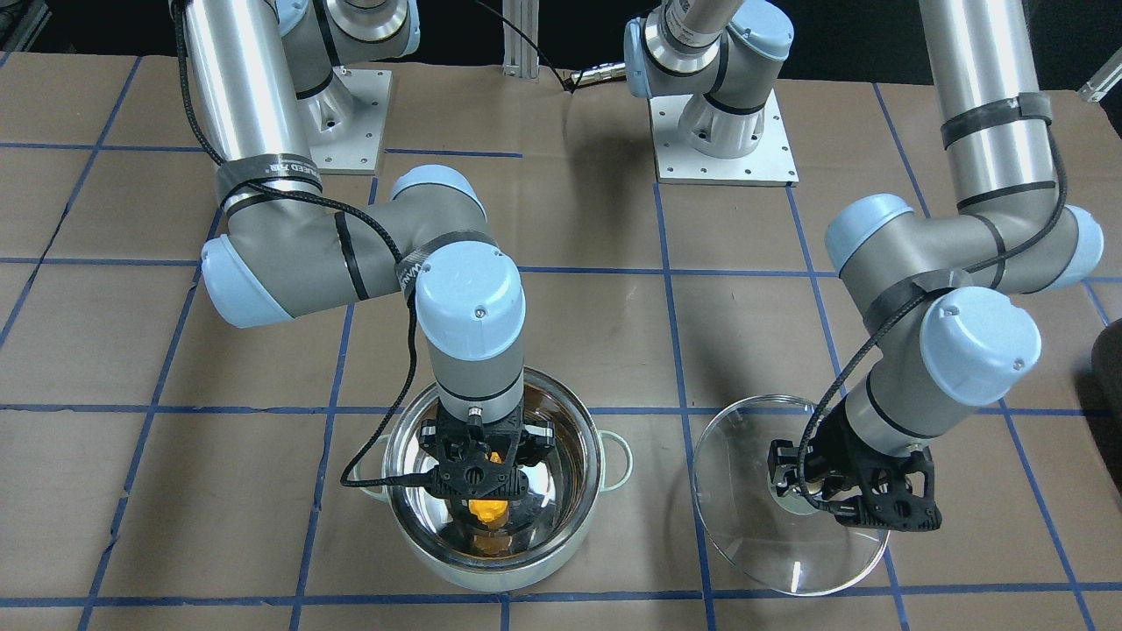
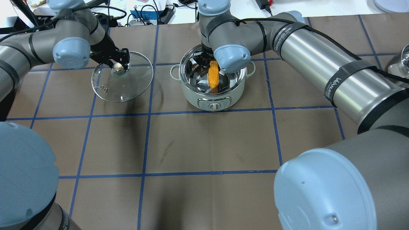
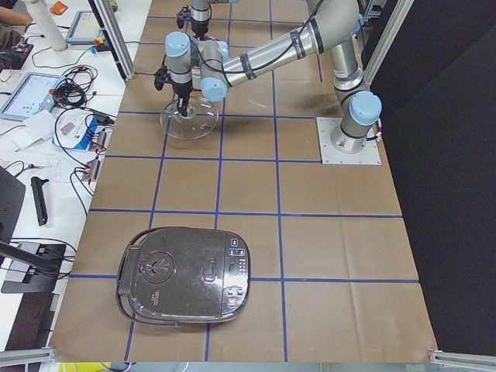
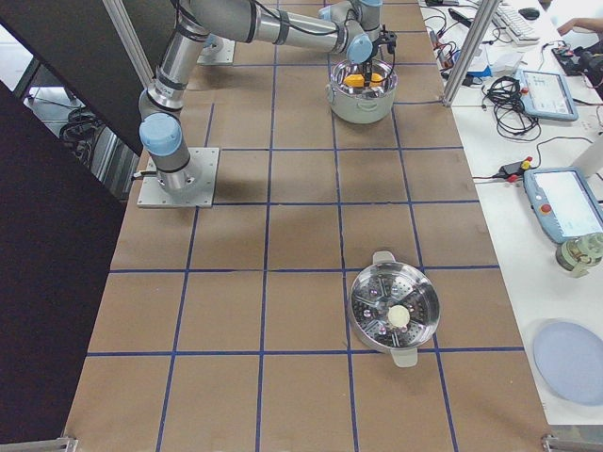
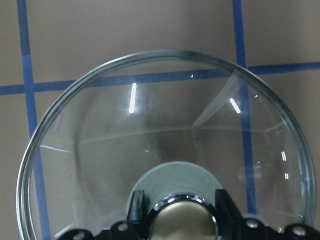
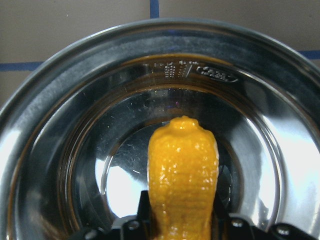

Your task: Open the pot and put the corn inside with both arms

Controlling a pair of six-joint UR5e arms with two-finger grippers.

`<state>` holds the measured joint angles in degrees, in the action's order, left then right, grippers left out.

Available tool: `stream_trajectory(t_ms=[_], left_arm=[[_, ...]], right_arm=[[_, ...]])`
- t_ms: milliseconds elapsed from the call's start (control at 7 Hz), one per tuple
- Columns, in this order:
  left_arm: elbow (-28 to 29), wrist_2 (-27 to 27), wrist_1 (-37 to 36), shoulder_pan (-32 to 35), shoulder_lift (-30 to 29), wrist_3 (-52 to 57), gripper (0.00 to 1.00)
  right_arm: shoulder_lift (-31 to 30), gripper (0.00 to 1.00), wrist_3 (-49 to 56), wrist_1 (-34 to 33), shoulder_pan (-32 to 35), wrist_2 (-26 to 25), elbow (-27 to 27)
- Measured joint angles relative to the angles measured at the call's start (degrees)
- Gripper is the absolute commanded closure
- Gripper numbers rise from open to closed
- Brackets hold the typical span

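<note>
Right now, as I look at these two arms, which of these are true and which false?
1. The glass lid covers the pot. False: it is off and beside the pot, which stands open.
2. The right gripper is shut on the corn. True.
3. The corn lies loose on the table. False: it is held at the pot's open mouth.
4. The left gripper grips the lid by its knob. True.
</note>
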<state>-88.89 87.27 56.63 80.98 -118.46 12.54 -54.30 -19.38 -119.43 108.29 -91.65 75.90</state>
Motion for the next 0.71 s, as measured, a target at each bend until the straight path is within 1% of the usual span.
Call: stream_trajectory(t_ms=[143, 286, 429, 571, 714], left_arm=[[-2.4, 0.1, -3.6, -0.7, -0.6, 0.4, 0.03], [-3.3, 0.0, -5.0, -1.2, -0.9, 0.5, 0.00], [-3.3, -0.1, -5.4, -1.3, -1.1, 0.2, 0.00], [-3.2, 0.0, -5.3, -1.3, -1.0, -0.1, 0.00], [-3.0, 0.1, -4.4, -1.2, -0.3, -0.3, 0.00]], right_arm=[[1.1, 0.33, 0.4, -0.8, 0.1, -0.1, 0.0], [1.9, 0.08, 0.7, -1.2, 0.1, -0.1, 0.0], [2.3, 0.00, 0.8, -1.6, 0.1, -0.2, 0.0], [2.1, 0.00, 0.8, -1.7, 0.1, -0.3, 0.0], [0.8, 0.05, 0.9, -1.6, -0.1, -0.3, -0.1]])
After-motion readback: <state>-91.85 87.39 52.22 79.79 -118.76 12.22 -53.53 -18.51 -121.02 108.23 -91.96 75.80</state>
